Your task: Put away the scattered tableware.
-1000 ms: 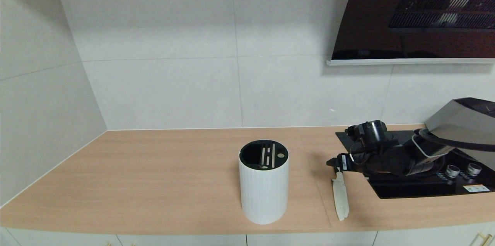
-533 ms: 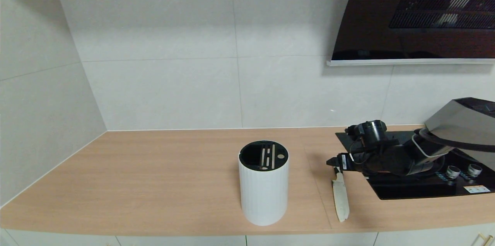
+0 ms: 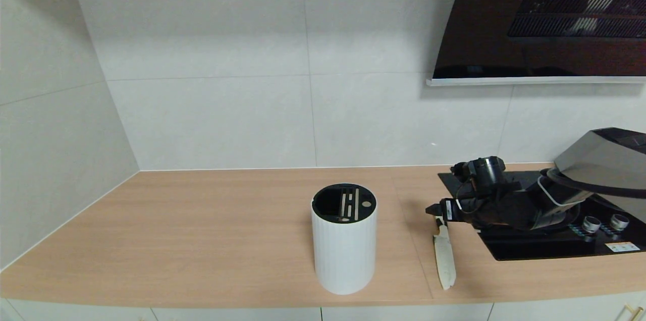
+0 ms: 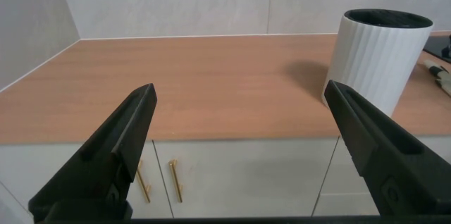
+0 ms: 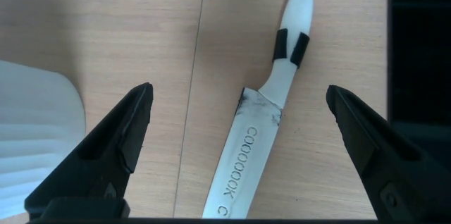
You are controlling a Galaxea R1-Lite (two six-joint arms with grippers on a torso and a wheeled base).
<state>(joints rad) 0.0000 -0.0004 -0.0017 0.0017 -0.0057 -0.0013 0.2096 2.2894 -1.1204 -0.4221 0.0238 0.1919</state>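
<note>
A white knife point(image 3: 444, 256) with a black band on its handle lies flat on the table point(image 3: 202, 230). Its tip points to the front edge. Near it, on its left, a round white knife holder point(image 3: 344, 250) stands upright, with slots in its black top.

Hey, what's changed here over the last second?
Nothing visibly changed. The right gripper is open above the knife handle, as before; the knife and the holder kept their places.
</note>
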